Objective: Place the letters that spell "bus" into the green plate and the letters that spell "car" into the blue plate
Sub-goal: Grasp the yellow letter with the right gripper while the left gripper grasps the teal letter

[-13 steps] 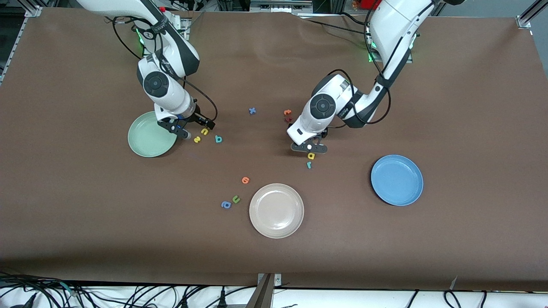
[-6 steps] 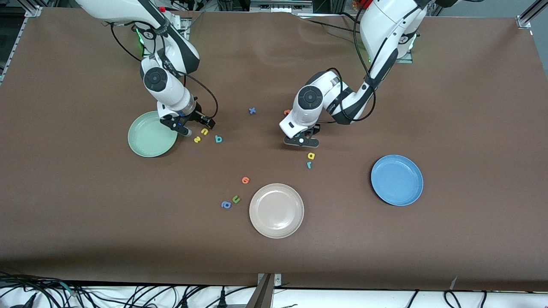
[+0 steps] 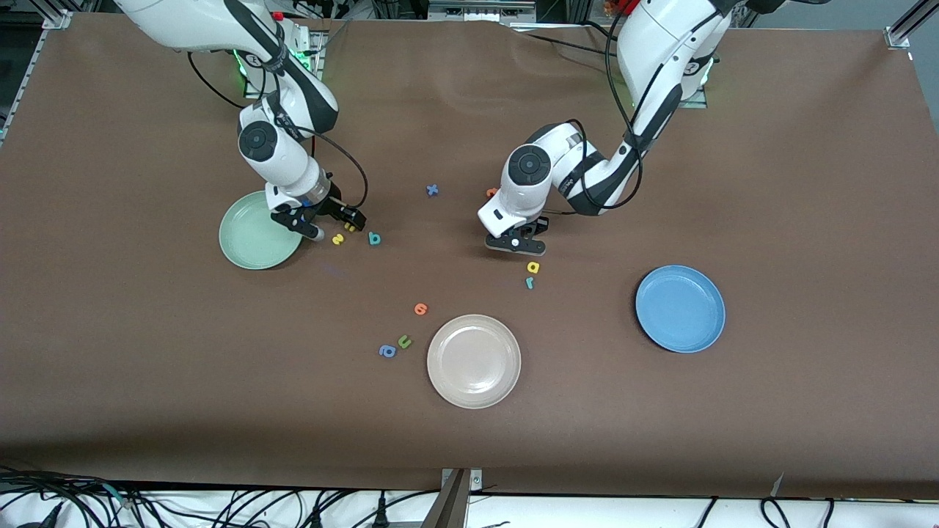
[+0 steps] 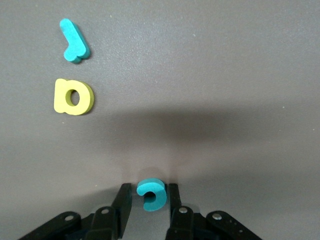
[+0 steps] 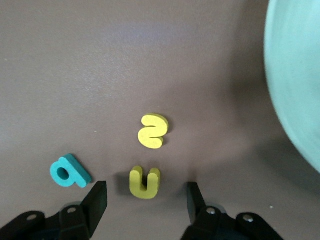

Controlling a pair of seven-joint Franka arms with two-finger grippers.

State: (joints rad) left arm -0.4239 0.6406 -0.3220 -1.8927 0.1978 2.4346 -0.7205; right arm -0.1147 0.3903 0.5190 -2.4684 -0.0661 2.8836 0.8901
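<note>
Left wrist view, end effector [image 4: 149, 196] now closing around teal "c" [image 4: 151, 194]

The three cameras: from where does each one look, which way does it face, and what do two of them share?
Front view: high across the table, facing both arms, left gripper and right gripper.
Left wrist view: on the left wrist, looking down past its fingers at the teal "c", yellow "a", teal "r".
Right wrist view: on the right wrist, looking down past its fingers at the yellow "u", green plate.
Shared: front and left wrist both show the yellow "a".
</note>
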